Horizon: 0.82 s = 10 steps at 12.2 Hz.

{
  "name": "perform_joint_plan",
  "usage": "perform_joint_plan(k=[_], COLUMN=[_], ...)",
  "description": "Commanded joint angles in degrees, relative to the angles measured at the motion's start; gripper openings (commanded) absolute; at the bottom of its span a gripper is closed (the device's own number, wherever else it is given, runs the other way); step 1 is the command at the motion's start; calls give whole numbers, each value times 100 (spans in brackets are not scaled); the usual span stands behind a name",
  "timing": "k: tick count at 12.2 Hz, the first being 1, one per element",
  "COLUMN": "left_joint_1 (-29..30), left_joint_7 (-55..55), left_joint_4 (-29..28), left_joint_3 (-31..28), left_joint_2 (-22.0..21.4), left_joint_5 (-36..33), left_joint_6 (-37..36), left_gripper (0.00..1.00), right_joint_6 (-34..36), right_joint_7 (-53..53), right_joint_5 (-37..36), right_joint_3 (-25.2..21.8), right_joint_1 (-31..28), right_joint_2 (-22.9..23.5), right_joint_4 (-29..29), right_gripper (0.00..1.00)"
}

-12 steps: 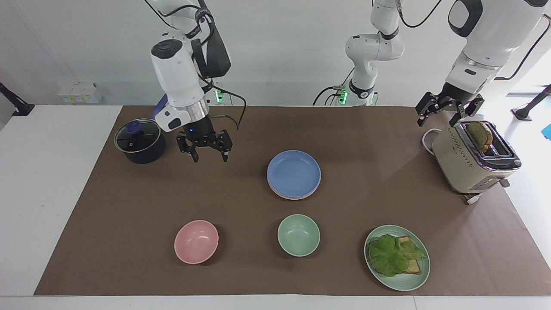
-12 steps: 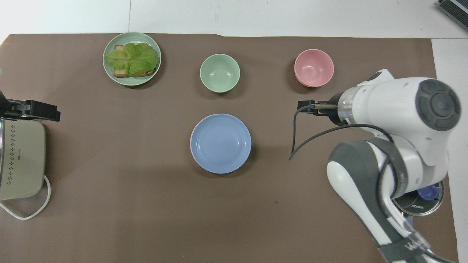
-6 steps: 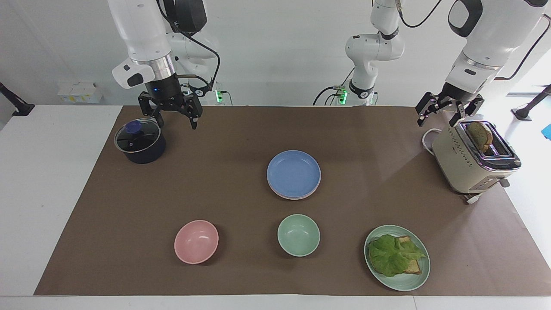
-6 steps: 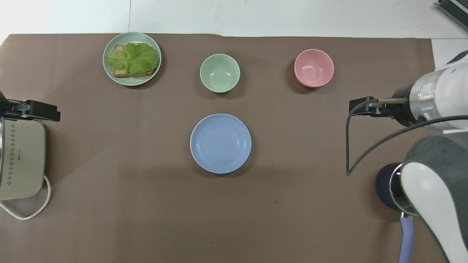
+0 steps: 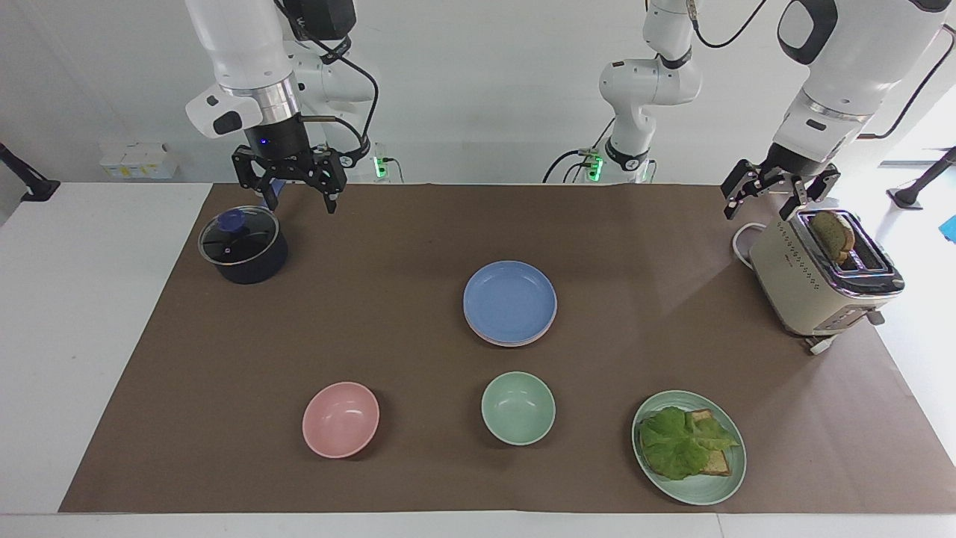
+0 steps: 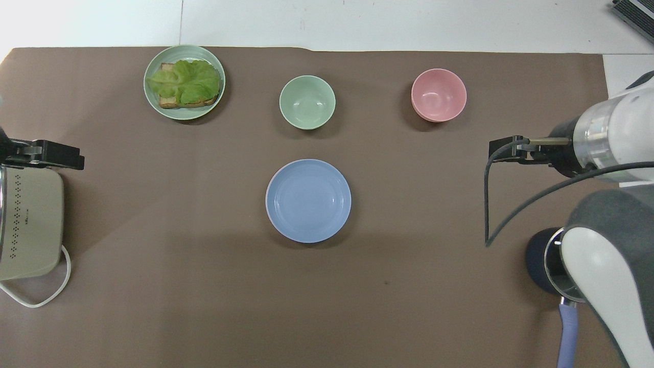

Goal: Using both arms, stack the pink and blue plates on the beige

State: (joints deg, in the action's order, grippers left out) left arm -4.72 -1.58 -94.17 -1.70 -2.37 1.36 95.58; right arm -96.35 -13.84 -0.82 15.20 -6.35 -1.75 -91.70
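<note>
1. We see the blue plate point(image 5: 510, 300) on top of a stack in the middle of the brown mat point(image 5: 418, 246): round, shallow, matte, medium blue, with a faint ring inside its rim.
2. Under it we catch a thin pale pink edge point(image 5: 489, 338), the pink plate, peeking out on the side farther from the robots. We cannot make out a beige plate beneath them from either view.
3. The stack sits nearer to the robots than the green bowl point(image 5: 517, 408) and the pink bowl point(image 5: 340, 418), well apart from both.
4. The right gripper point(image 5: 297, 200) hangs in the air over the mat beside the dark lidded pot point(image 5: 243, 245), fingers spread apart, holding nothing.
5. The left gripper point(image 5: 762, 203) hovers just above the toaster point(image 5: 821, 280), which has a slice of bread point(image 5: 833, 235) standing in its slot; its fingers are apart and empty too.
6. Now the change: a second ago the right gripper was lower over the mat, between the pot and the plates. Since then it has lifted and swung back toward its own end, beside the pot.
7. The left arm has not moved in that time, and the stack, bowls and the green plate point(image 5: 702, 489) with lettuce and toast lie exactly where they were.
</note>
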Motion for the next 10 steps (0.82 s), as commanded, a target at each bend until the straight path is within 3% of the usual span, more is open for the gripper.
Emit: perform_joint_plan(k=[1,5,10], left_joint_1=[41,41,41], left_joint_7=[-61,-61,-61], left_joint_4=[30,30,30], left_joint_3=[29,29,29], left_joint_2=[-9,-9,-9], left_joint_5=[-74,-66,-74], left_joint_6=[-101,-101,-101], left_gripper=[100,100,100], right_joint_6=[370,872,996], right_joint_7=[241,374,374], right_joint_5=[-111,-137,3], right_joint_3=[-156,-1210,-1256], right_joint_1=[124,1046,960], right_joint_2=[69,226,201], right_joint_4=[249,643,725], right_gripper=[100,100,100])
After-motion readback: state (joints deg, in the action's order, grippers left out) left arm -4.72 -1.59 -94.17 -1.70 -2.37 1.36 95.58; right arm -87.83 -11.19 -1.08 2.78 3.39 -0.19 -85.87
